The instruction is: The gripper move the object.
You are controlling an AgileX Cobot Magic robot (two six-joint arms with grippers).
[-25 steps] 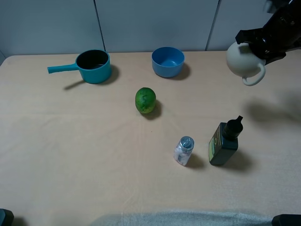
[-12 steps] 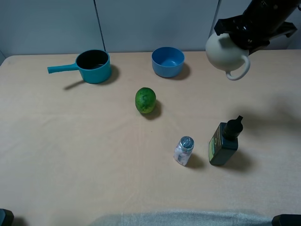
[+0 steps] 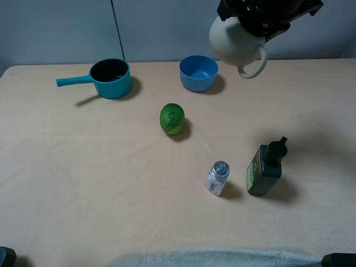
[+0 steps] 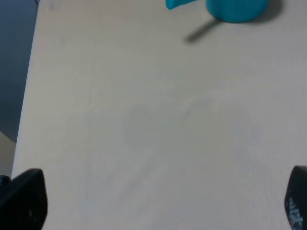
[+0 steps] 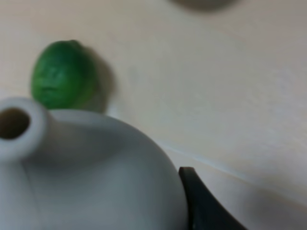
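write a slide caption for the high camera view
Right hand holds the cream pitcher off the table, near the blue bowl.

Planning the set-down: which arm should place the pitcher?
Right. The right gripper holds the pitcher aloft near the blue bowl; the left gripper is open and empty, near the front-left table edge.

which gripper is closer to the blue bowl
Right. The right gripper holds the pitcher aloft just right of the blue bowl; the left gripper is far off, at the front-left table edge.
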